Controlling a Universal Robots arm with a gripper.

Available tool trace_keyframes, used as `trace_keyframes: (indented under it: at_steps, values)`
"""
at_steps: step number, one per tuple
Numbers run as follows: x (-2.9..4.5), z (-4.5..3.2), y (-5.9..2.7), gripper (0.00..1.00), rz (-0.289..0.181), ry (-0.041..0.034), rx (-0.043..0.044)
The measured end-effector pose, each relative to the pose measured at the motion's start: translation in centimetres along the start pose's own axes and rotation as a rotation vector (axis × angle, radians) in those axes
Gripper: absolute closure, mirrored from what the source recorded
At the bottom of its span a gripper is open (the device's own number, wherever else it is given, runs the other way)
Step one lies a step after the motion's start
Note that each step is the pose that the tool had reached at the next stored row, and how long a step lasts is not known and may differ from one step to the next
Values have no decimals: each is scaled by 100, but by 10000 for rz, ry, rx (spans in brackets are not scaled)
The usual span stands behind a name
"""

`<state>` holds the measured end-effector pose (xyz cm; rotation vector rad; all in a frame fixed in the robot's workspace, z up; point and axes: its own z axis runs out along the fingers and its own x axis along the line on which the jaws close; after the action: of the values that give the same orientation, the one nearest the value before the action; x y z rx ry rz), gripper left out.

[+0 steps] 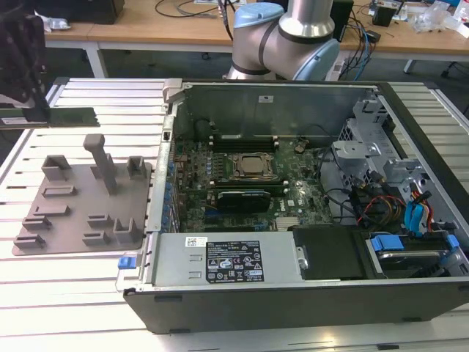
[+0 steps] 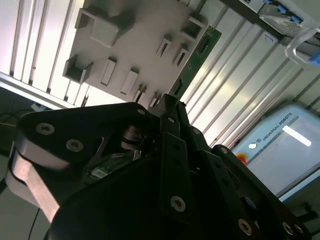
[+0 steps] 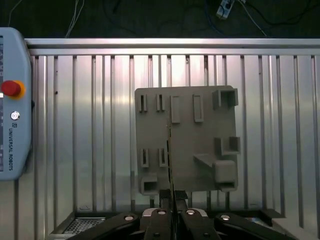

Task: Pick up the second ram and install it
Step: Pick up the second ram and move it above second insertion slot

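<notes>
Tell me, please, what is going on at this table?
The robot's gripper is shut on the middle of a green memory stick, holding it near the grey tray on the slatted table. The open computer case lies at the exterior view's right; the stick is not yet in it.

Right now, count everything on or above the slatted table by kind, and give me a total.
Green second ram, held off the table in the gripper: 1
Grey holder tray: 1
Open computer case: 1
Pendant with a red button: 1
Total: 4
</notes>
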<state>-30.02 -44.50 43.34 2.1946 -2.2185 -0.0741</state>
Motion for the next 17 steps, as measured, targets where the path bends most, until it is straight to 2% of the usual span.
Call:
trace_keyframes:
  at_steps: [2, 10, 11, 15, 17]
  values:
    - [-2, -7, -161, 87, 1, 0, -1]
    - [-5, -21, -440, 87, 0, 1, -5]
    - [-6, -24, -513, 87, 0, 1, -6]
    - [-8, -33, -715, 87, -1, 1, -12]
    - [-11, -39, -850, 87, 1, 0, -18]
